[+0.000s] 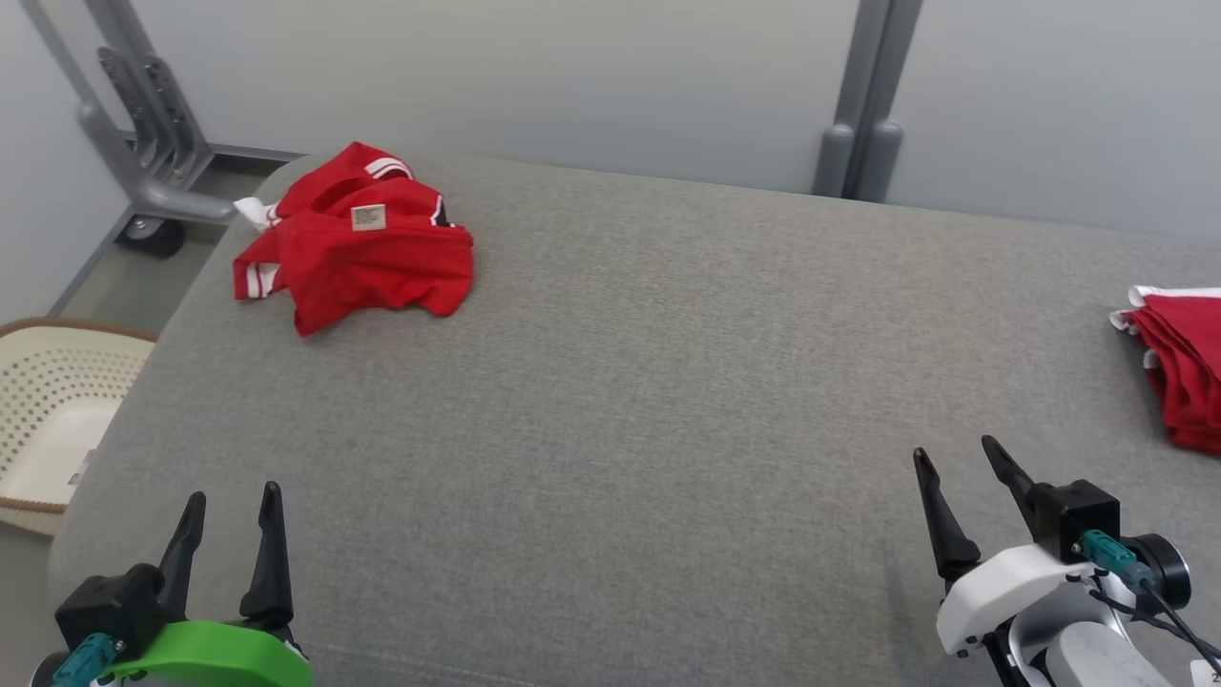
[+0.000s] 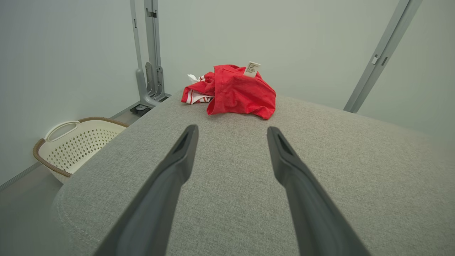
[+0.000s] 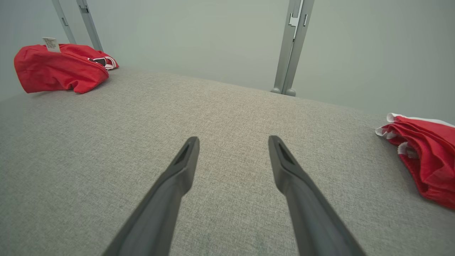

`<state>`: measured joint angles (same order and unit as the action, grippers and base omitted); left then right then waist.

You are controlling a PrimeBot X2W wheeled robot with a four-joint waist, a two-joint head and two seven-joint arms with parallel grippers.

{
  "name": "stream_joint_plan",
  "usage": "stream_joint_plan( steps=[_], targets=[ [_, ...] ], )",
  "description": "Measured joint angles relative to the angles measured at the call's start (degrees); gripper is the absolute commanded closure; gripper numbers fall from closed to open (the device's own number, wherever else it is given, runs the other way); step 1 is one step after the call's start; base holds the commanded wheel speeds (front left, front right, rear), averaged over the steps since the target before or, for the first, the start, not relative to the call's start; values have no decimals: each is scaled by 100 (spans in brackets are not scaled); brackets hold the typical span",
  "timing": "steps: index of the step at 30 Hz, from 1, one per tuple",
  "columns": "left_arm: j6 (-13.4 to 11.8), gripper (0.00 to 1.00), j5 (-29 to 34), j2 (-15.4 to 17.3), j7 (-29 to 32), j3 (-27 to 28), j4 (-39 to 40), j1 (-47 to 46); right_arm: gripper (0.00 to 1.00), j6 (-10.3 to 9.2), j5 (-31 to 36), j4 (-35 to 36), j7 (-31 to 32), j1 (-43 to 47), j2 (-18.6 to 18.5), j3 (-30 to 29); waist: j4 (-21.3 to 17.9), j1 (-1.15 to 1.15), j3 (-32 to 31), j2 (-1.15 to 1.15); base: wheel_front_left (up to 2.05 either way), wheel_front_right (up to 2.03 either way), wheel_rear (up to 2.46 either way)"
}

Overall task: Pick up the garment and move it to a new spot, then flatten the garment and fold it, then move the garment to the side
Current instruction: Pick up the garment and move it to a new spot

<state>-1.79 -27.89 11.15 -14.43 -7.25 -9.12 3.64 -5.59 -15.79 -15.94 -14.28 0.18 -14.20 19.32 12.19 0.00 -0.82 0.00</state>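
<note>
left gripper [image 1: 235, 491] and right gripper [image 1: 955, 447] both released and empty at near edge; crumpled red garment [image 1: 362, 253] lies well apart at the far left corner of the grey surface [image 1: 668, 382], where a shallow pinch risks dragging it off toward the basket [image 1: 48, 410].

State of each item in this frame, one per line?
Crumpled red garment: bunched up, far left of table, label showing.
Second red garment: folded, right edge, partly cut off.
Basket: upright on floor.
Left gripper: open, holding nothing.
Right gripper: open, holding nothing.
</note>
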Motion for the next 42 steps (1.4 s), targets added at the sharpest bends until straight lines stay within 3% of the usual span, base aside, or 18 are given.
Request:
stream_joint_plan(
  steps=[9, 15, 24, 28, 35, 42],
  targets=[
    [76, 0, 11, 45, 0, 13, -26, 26, 0, -13, 4, -60, 0, 19, 49, -31, 691, 0, -119, 0, 0, 0, 0],
    [86, 0, 0, 63, 1, 146, -2, 156, 0, -13, 24, -41, 0, 19, 153, 53, 929, 0, -186, 0, 0, 0, 0],
    [369, 0, -410, 53, 167, 130, 220, -224, 0, -55, 178, 290, 55, -108, -71, -70, 936, 0, 200, 0, 0, 0, 0],
    [467, 0, -627, 115, 626, 138, 254, -1004, 0, -56, 234, 494, 133, -313, -236, -130, 911, 0, 479, 0, 0, 0, 0],
    [569, 0, -713, 625, 1619, 52, -66, -2073, 0, -56, 319, 886, 350, -606, -411, -167, 810, 0, 1004, 0, 0, 0, 0],
    [582, 0, -1087, 605, 2130, 233, -557, -2980, 0, -23, 434, 1243, 590, -712, -545, -88, 560, 0, 1611, 0, 0, 0, 0]
  ],
)
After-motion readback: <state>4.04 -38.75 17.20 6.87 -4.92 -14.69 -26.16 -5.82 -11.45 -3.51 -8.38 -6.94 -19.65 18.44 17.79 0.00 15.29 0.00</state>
